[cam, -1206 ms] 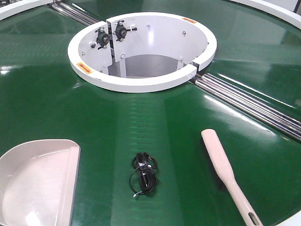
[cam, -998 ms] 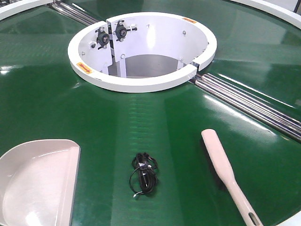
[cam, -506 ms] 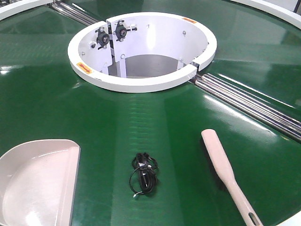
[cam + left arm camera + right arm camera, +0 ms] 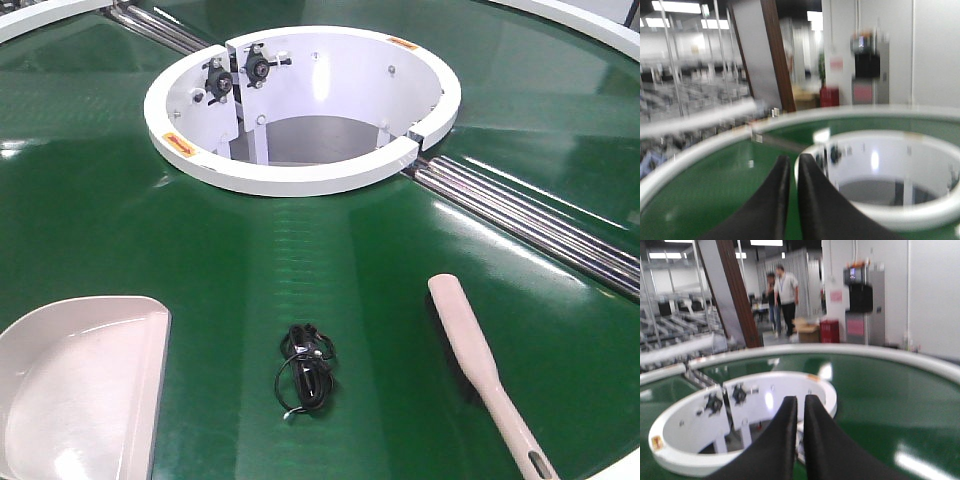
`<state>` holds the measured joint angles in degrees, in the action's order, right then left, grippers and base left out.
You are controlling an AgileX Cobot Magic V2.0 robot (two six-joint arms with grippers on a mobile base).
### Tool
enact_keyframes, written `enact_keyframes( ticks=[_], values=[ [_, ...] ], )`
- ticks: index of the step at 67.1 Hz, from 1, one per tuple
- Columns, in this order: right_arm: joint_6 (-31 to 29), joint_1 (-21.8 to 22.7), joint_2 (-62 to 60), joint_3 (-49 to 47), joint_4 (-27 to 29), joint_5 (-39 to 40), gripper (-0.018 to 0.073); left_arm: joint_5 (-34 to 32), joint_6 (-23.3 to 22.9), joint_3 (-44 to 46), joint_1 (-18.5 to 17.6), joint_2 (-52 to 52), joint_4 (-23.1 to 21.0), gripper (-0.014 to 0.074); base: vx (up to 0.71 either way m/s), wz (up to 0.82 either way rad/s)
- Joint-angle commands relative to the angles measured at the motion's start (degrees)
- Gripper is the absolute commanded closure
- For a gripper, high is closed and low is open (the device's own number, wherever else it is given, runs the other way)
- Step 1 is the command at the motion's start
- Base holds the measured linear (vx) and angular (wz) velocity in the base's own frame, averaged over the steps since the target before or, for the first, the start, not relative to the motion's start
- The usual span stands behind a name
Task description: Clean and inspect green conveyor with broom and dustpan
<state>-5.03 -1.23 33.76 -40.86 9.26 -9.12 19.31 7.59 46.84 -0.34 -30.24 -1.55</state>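
The green conveyor [image 4: 120, 220] fills the front view, glossy and dark green. The pale dustpan [image 4: 80, 390] lies at the lower left, flat edge facing right. At the lower right lies the broom [image 4: 470, 350], handle pointing to the bottom edge, dark bristles under it. Neither gripper shows in the front view. In the left wrist view my left gripper [image 4: 794, 159] hangs above the belt [image 4: 705, 190], its black jaws together and holding nothing. My right gripper [image 4: 800, 399] is likewise shut and bare, in front of the white hub [image 4: 690, 465].
A small bundle of black cable [image 4: 306, 368] lies on the belt between dustpan and broom. The white ring-shaped hub [image 4: 300, 180] opens at the top centre. Metal roller strips [image 4: 530, 225] run from it to the right edge. Two people stand far off [image 4: 782, 295].
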Motion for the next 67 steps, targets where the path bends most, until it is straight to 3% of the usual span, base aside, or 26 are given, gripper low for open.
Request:
enact_keyframes(
  ticks=[1, 7, 15, 24, 34, 47, 67],
  values=[
    [-0.2, 0.2, 5.4, -3.0, 1.9, 2.7, 0.0447, -0.5, 1.0, 2.7, -1.1, -5.3, -0.6, 0.0463, 0.0, 0.0],
    [-0.2, 0.2, 8.6, -3.0, 2.7, 1.9, 0.0318, 0.3, 0.9, 2.7, -1.1, -7.6, -3.1, 0.0333, 0.0, 0.0],
    [-0.2, 0.2, 10.6, -2.9, 2.7, -0.4, 0.0056, 1.9, 0.9, 2.7, -1.1, -9.3, -6.4, 0.0108, 0.0, 0.0],
    [-0.2, 0.2, 10.9, -2.9, 2.6, -0.1, -0.0168, 2.4, 0.9, 2.7, -1.1, -9.7, -6.5, -0.0085, 0.0, 0.0],
    [-0.9, 0.2, 10.8, -3.5, 4.2, -1.3, -0.0159, 2.4, 0.9, 2.7, -1.1, -9.7, -6.5, -0.011, 0.0, 0.0],
    [-10.5, 0.2, 14.2, -10.7, 4.8, -19.6, -0.0105, 2.3, 0.9, 2.7, -1.1, -9.7, -6.5, -0.0052, 0.0, 0.0],
    [-12.0, 0.1, 27.2, -18.0, 12.7, -33.5, -0.0055, 2.3, 0.9, 2.7, -1.1, -9.7, -6.5, 0.0022, 0.0, 0.0]
  ],
)
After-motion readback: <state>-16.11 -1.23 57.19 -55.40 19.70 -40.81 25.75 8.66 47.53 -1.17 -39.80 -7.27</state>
